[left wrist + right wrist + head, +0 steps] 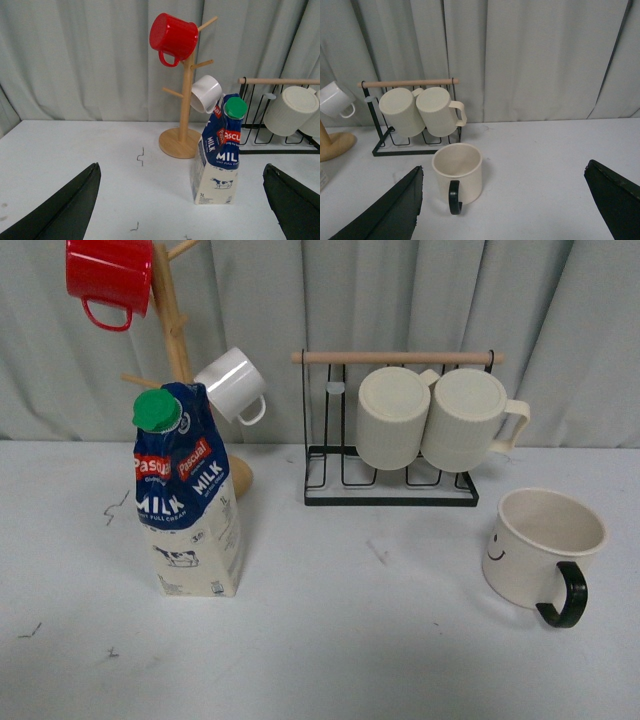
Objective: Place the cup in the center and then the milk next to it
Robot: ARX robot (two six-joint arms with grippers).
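The cup (545, 552), a wide cream mug with a black handle and a smiley face, stands upright at the right of the table. In the right wrist view the cup (458, 171) stands ahead of my right gripper (505, 212), which is open and empty, well back from it. The milk carton (188, 495), blue with a green cap, stands upright at the left. In the left wrist view the milk carton (218, 152) stands ahead of my open, empty left gripper (182, 212). Neither gripper shows in the front view.
A wooden mug tree (172, 330) behind the milk holds a red mug (108, 280) and a small white mug (233, 385). A black wire rack (390, 455) at the back centre holds two ribbed cream mugs (435, 418). A grey curtain hangs behind the table.
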